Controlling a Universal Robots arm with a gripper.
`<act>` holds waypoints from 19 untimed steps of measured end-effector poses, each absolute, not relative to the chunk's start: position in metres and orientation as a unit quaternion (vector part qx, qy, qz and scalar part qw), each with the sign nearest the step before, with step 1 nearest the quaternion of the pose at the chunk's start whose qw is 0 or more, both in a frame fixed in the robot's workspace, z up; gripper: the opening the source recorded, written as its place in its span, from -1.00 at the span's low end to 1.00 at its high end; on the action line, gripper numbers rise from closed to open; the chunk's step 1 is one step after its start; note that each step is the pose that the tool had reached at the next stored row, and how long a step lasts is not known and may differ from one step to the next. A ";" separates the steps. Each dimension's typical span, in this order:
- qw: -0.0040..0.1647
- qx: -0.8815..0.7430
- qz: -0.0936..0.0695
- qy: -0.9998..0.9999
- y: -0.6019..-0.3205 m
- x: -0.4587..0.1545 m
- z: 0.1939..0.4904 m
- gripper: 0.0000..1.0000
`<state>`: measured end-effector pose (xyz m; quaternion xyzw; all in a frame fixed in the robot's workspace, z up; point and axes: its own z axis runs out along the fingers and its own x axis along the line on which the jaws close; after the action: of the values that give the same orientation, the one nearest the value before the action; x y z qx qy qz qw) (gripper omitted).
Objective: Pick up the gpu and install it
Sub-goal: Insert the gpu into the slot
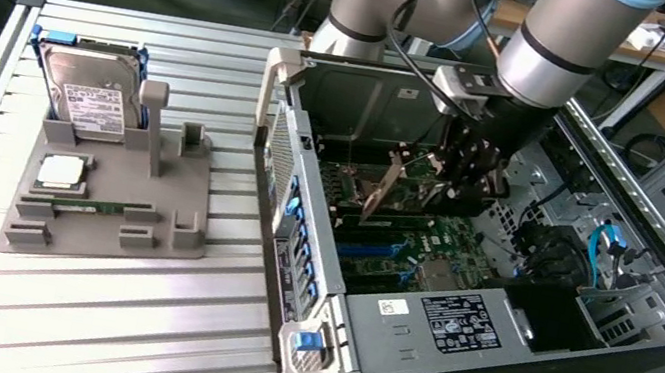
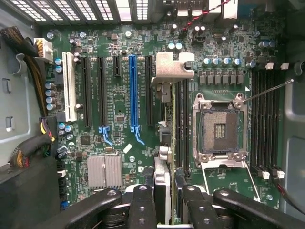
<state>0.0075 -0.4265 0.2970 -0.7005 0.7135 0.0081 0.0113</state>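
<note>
reaching down into the open computer case (image 1: pixel 295 170) from above, under the grey arm (image 1: pixel 559 42), with the claw (image 2: pixel 167 200) clenched on the gpu (image 2: pixel 172 124). grips that card by its two flat faces, black fingers (image 2: pixel 143 210) pressed on either side near one end. holds it on edge over the green motherboard (image 2: pixel 114 143), silver bracket (image 2: pixel 172 67) at the end far from the claw. sits, in the wrist view, between the blue slot (image 2: pixel 133 90) and the empty cpu socket (image 2: pixel 221 126), parallel to the long black slots and directly alongside one of them. cannot tell whether the lower edge touches that slot or hangs just above it. hangs, in the exterior view, deep inside the case and well below its top rim.

beside the case, on the slatted worktop (image 1: pixel 80 317) toward the exterior view's left: a grey holder (image 1: pixel 163 229) carrying a hard drive (image 1: pixel 92 101) propped at a tilt at its back, a square silver chip (image 1: pixel 62 170) lying flat, and a narrow green memory stick (image 1: pixel 86 203) just in front of the chip. stands well apart from the claw and the card, all of it outside the case.
</note>
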 end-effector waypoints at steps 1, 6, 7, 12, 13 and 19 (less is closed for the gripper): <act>0.011 -0.700 0.008 0.714 -0.427 0.007 0.297 -0.47; 0.011 -0.700 0.008 0.714 -0.429 0.005 0.297 -0.47; 0.011 -0.700 0.008 0.714 -0.429 0.005 0.297 -0.47; 0.011 -0.700 0.008 0.714 -0.431 0.004 0.296 -0.47; 0.011 -0.700 0.008 0.714 -0.431 0.004 0.296 -0.47; 0.011 -0.700 0.008 0.714 -0.433 0.003 0.296 -0.47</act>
<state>0.0030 -0.4334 0.2958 -0.7005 0.7135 0.0081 0.0113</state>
